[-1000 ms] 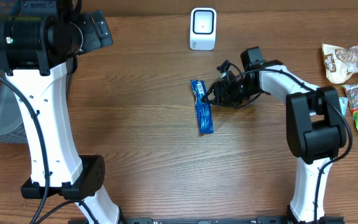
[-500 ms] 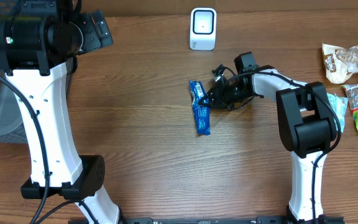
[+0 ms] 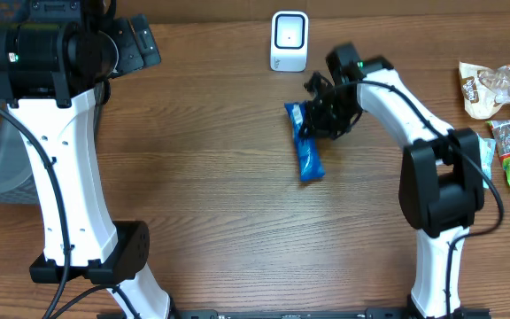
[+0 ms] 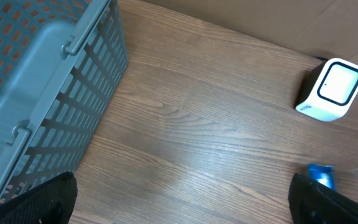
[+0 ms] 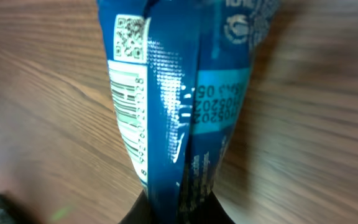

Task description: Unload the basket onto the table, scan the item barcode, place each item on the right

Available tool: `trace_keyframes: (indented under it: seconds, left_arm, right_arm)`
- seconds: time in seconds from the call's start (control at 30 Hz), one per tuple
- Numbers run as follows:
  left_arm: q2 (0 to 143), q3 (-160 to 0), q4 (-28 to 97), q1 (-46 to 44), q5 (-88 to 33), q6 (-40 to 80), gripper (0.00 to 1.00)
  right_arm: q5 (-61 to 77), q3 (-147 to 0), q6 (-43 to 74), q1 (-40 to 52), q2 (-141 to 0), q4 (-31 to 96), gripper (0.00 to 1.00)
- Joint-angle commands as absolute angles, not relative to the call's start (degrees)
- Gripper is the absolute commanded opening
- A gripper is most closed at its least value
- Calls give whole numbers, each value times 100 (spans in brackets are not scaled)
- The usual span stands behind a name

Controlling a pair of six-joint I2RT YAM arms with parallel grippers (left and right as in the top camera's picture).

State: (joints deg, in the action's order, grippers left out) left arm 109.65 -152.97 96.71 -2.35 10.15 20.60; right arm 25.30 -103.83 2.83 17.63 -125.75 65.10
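Note:
A blue snack wrapper (image 3: 307, 146) has its lower end on the table, and my right gripper (image 3: 319, 120) is shut on its upper end. In the right wrist view the blue wrapper (image 5: 185, 93) fills the middle, with a white barcode patch (image 5: 127, 112) on its left face and a QR code above that. The white barcode scanner (image 3: 289, 41) stands at the back centre, a short way up and left of the wrapper; the white scanner (image 4: 331, 90) also shows in the left wrist view. My left gripper (image 4: 182, 202) is wide open over bare wood, holding nothing.
A grey plastic basket (image 4: 36, 93) sits at the far left. Several snack packets (image 3: 503, 106) lie at the right edge of the table. The left arm's base (image 3: 91, 257) stands at the front left.
My right gripper closed on the blue wrapper, lifted its upper end off the table and drew it towards the back and to the right, nearer the scanner. The left arm has stayed still.

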Motion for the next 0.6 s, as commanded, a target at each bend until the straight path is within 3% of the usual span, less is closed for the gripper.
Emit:
trace_keyframes:
  seconds: [0.0,0.57]
  left_arm:
    - [10940,-15299,9679,-226,1092,2014,100]
    - [10940,-15299,9679,-226,1092,2016,100]
  right_arm:
    - [777,-11251,128,2104,-11791,6871,8]
    - [657,-12197,-64,2329,-11546,7478,4]
